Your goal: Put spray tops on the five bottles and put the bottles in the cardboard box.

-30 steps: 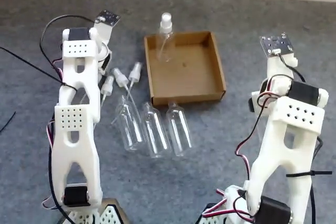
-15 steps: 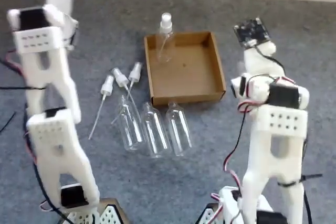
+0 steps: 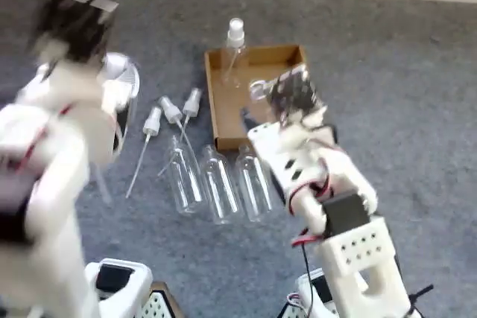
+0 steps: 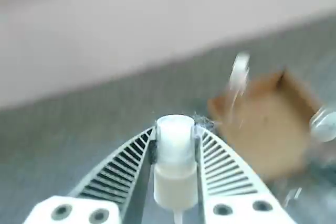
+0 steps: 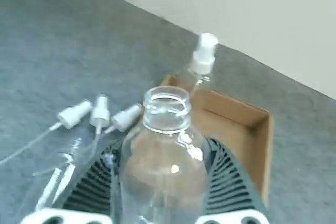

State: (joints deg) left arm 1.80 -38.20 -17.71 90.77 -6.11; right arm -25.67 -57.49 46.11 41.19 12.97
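1 bottle (image 5: pixel 166 124) in R gripper (image 5: pixel 163 149)

Far centre: brown cardboard box (image 3: pixel 213 102), capped clear bottle (image 3: pixel 235 50) upright in its far-left corner. Three white spray tops (image 3: pixel 171 109) lie left of it; three clear uncapped bottles (image 3: pixel 220 188) lie just near of it.

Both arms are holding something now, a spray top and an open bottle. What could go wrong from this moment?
1. The spray top in the left gripper must meet the narrow mouth of the open bottle in the right gripper. A small misalignment could make it miss or jam.
2. The capped bottle stands in the cardboard box, near the open bottle. The right arm might knock it over.
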